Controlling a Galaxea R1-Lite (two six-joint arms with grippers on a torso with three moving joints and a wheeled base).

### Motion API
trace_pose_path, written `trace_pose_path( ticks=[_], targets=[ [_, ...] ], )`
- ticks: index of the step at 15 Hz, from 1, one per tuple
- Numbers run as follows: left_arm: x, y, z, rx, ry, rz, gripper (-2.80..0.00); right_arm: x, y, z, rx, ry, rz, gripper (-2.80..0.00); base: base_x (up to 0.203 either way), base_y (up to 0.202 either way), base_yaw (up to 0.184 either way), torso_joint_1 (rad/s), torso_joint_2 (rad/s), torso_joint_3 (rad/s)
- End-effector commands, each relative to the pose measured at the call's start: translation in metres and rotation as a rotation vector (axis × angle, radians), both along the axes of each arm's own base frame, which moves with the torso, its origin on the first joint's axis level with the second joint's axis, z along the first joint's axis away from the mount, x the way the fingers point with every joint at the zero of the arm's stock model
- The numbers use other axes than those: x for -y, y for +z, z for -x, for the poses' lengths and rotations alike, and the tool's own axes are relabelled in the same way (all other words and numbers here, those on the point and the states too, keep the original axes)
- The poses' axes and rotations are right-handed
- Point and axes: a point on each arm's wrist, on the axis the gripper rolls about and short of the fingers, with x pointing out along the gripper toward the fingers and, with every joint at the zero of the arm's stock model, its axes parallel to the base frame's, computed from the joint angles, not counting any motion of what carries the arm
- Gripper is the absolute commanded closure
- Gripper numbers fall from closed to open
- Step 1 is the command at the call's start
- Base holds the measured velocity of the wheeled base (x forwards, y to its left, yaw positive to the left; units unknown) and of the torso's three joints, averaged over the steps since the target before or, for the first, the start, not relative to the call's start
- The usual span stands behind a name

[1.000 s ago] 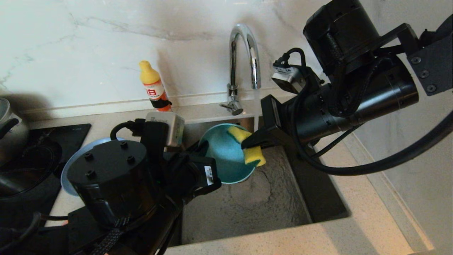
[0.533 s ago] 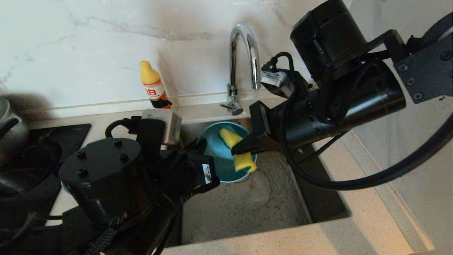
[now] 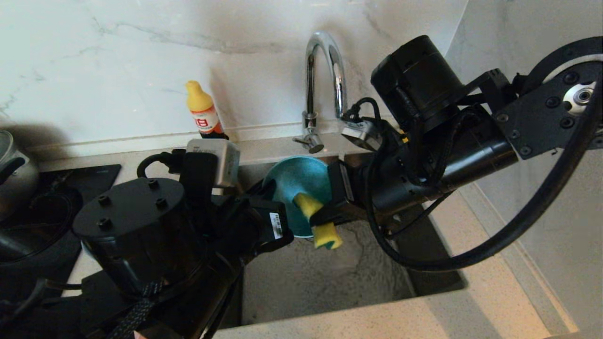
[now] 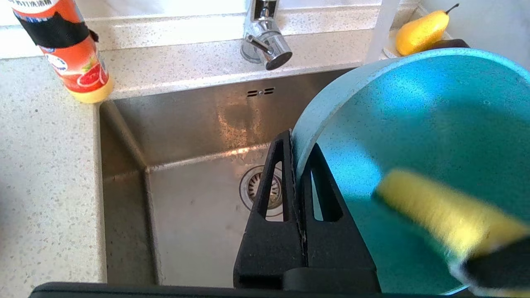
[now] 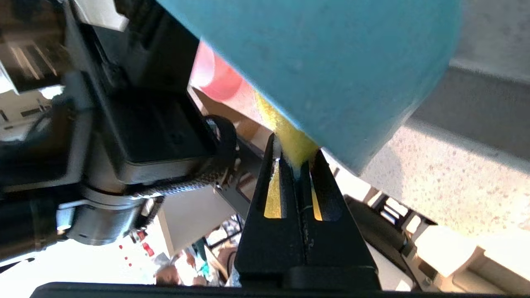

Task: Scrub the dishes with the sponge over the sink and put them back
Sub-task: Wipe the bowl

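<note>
The teal bowl hangs tilted on its side over the sink. My left gripper is shut on the bowl's rim, one finger inside and one outside. My right gripper is shut on the yellow sponge, which has a thin green layer. The sponge presses against the bowl's inner face near its lower rim. In the right wrist view the sponge sits between the closed fingertips, right under the bowl's wall. The other dishes are hidden behind my left arm.
The chrome tap stands behind the sink, with a pale stream of water beside the bowl. An orange bottle stands on the counter by the wall. A steel pot sits on the black hob. A yellow pear lies by the wall.
My right gripper has swept the sponge down and to the left, from the bowl's upper right rim to its lower rim. The left gripper still holds the bowl.
</note>
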Motion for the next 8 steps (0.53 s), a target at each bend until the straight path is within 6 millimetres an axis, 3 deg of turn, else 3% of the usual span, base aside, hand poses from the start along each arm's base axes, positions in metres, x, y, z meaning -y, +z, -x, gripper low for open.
trace_pose_path(
  ticks=[1,5,8],
  targets=[
    [0.0,-0.001,0.0,0.0,0.003,0.003,0.0,-0.008,-0.008,0.003,-0.025,0.022,0.019,0.0,0.0,0.0,0.0,0.0,0.0,0.0],
    [-0.001,-0.001,0.0,0.001,0.005,0.006,0.0,-0.023,-0.011,0.007,-0.023,0.057,0.016,0.0,0.0,0.0,0.0,0.0,0.0,0.0],
    [-0.001,-0.001,0.0,-0.002,0.005,0.003,0.0,-0.021,-0.008,0.008,-0.021,0.054,0.014,0.0,0.0,0.0,0.0,0.0,0.0,0.0]
  ],
)
